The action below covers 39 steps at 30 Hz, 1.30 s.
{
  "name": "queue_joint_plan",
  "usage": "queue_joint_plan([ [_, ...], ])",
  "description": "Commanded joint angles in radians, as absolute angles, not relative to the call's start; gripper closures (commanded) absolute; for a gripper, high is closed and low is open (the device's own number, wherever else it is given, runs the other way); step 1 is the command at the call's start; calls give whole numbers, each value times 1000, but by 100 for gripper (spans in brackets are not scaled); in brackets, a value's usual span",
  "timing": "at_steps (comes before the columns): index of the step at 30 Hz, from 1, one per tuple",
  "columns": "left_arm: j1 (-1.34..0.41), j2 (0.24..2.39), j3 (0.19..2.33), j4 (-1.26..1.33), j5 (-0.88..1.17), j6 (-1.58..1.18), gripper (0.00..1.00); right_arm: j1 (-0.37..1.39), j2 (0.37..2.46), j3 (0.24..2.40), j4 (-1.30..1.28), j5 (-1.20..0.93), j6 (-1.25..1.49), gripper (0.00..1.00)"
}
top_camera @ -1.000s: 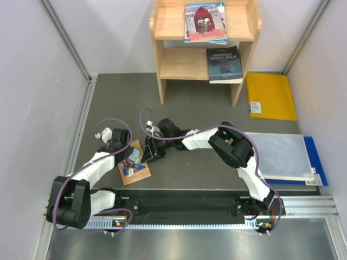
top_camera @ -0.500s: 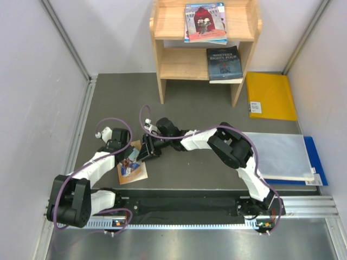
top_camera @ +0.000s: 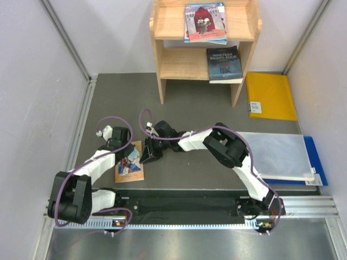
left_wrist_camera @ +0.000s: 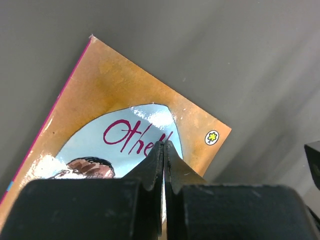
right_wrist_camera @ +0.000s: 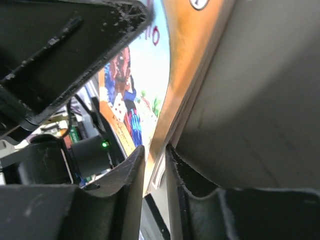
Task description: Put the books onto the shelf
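The orange Othello book [top_camera: 129, 165] lies on the grey mat in front of the arm bases. My left gripper [top_camera: 123, 150] is shut, its tips [left_wrist_camera: 164, 145] resting on the cover [left_wrist_camera: 125, 95] just below the title. My right gripper [top_camera: 145, 154] is at the book's right edge, which sits between its narrow jaws [right_wrist_camera: 155, 150], and the cover [right_wrist_camera: 145, 75] tilts up from the mat there. The pale wood shelf [top_camera: 168, 21] stands at the back. A stack topped by a red-covered book [top_camera: 205, 21] lies on its top tier and Nineteen Eighty-Four [top_camera: 224, 63] on the lower one.
A yellow folder [top_camera: 270, 95] lies right of the shelf. A clear plastic sheet [top_camera: 279, 154] lies over a blue folder [top_camera: 319, 162] at the right. White walls and metal rails close in the mat on both sides.
The right gripper slid left and narrowed its jaws onto the book's right edge. The book shifted and turned a little to the left. The left gripper stayed shut on the cover.
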State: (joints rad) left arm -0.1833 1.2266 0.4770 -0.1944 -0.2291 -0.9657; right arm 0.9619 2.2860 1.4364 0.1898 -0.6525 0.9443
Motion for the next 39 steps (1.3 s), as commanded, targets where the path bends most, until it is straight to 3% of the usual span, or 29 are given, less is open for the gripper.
queue_joint_plan([
  [1,-192,1289,422,-282,-110,-956,100,985,2287,1411,466,-611,1061,78],
  [8,-192,1275,411,-273,-98,-954,100,985,2256,1388,496,-494,1085,78],
  [12,-192,1272,413,-270,-78,-936,100,982,2269,1405,445,-483,1077,100],
  [19,-192,1090,469,-278,-58,-833,99,920,2142,1312,333,-407,947,100],
  [21,-193,967,465,-241,-58,-801,90,885,2083,1295,259,-371,864,100],
  [22,-192,928,462,-227,-67,-781,70,871,2063,1289,241,-367,835,100],
  [25,-192,799,450,-184,-95,-701,38,835,1984,1269,173,-351,726,100],
  [26,-192,755,443,-167,-95,-686,22,827,1944,1266,143,-350,666,100],
  [27,-192,740,431,-152,-88,-674,16,818,1927,1269,121,-339,634,100],
  [30,-192,724,396,-80,-23,-640,7,802,1869,1273,83,-385,534,100],
  [39,-192,788,252,385,201,-649,7,743,1760,1249,22,-669,347,100],
])
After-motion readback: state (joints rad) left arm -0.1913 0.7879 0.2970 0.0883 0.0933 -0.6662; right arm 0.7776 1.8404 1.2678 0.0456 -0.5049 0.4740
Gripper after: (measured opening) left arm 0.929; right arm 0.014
